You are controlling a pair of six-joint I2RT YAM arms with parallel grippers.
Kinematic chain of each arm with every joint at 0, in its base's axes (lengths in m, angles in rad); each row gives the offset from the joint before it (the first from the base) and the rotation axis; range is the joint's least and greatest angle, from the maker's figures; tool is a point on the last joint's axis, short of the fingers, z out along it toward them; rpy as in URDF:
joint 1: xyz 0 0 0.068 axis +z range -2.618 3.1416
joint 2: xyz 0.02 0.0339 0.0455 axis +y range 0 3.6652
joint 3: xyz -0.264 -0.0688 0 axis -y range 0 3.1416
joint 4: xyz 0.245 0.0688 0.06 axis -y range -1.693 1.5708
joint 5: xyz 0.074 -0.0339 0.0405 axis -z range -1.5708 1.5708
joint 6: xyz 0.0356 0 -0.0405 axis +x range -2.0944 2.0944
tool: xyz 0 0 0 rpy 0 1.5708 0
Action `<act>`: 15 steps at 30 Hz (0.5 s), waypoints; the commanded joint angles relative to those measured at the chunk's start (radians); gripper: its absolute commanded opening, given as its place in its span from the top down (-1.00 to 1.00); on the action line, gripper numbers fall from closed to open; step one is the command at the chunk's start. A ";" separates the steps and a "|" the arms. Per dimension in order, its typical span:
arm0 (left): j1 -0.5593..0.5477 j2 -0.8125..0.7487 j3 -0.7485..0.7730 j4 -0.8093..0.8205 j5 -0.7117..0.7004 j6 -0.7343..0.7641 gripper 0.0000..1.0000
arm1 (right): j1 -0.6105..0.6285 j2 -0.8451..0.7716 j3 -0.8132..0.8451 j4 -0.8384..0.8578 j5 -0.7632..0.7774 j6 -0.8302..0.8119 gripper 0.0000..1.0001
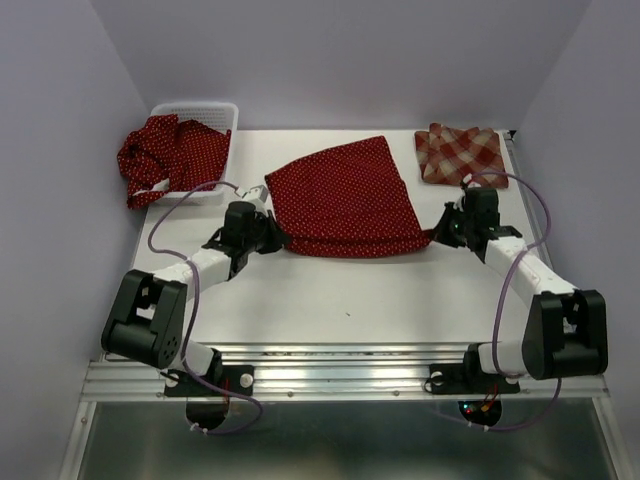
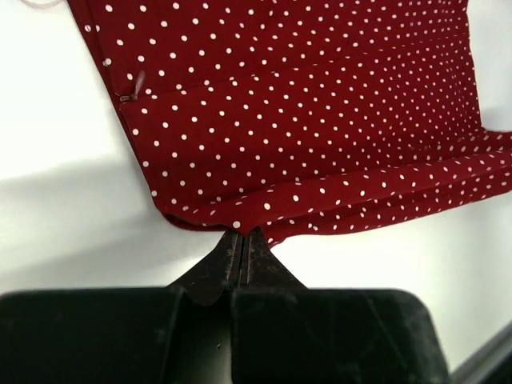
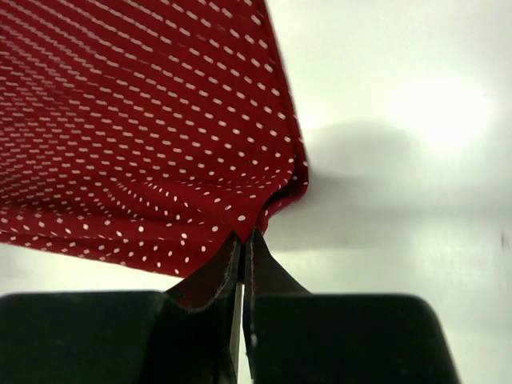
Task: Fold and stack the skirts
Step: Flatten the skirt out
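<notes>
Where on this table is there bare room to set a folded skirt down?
Widest bare patch: the near strip of table between the dotted skirt and the front rail. A smaller one sits at the far edge between the basket and that skirt. Crowded: the far right around the plaid skirt, the far left around the basket.

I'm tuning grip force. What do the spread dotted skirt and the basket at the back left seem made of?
The dotted skirt looks like thin woven cloth, matte, perhaps cotton: it creases and drapes in soft folds. The basket looks like white moulded plastic, with a rigid open lattice.
</notes>
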 commanded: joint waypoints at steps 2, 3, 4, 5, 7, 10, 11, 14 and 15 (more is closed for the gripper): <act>-0.054 -0.133 -0.115 0.110 -0.031 -0.093 1.00 | -0.013 -0.145 -0.114 -0.095 0.019 0.058 0.99; -0.062 -0.134 -0.124 0.098 -0.031 -0.102 1.00 | -0.013 -0.153 -0.124 -0.110 0.010 0.069 0.99; -0.070 -0.145 -0.135 0.084 -0.029 -0.114 1.00 | -0.013 -0.171 -0.141 -0.131 -0.002 0.079 0.99; -0.080 -0.154 -0.161 0.078 -0.034 -0.123 1.00 | -0.013 -0.182 -0.149 -0.144 -0.010 0.087 0.99; -0.114 -0.176 -0.184 0.055 -0.060 -0.142 1.00 | -0.013 -0.200 -0.160 -0.179 0.002 0.095 0.99; -0.134 -0.200 -0.207 0.016 -0.066 -0.171 1.00 | -0.013 -0.230 -0.154 -0.221 0.021 0.086 0.99; -0.137 -0.208 -0.207 0.001 -0.053 -0.177 1.00 | -0.013 -0.237 -0.134 -0.239 0.018 0.081 0.99; -0.152 -0.272 -0.212 -0.089 -0.054 -0.195 1.00 | -0.013 -0.263 -0.102 -0.326 0.027 0.073 0.99; -0.155 -0.297 -0.220 -0.119 -0.055 -0.211 1.00 | -0.013 -0.291 -0.085 -0.352 0.041 0.072 0.99</act>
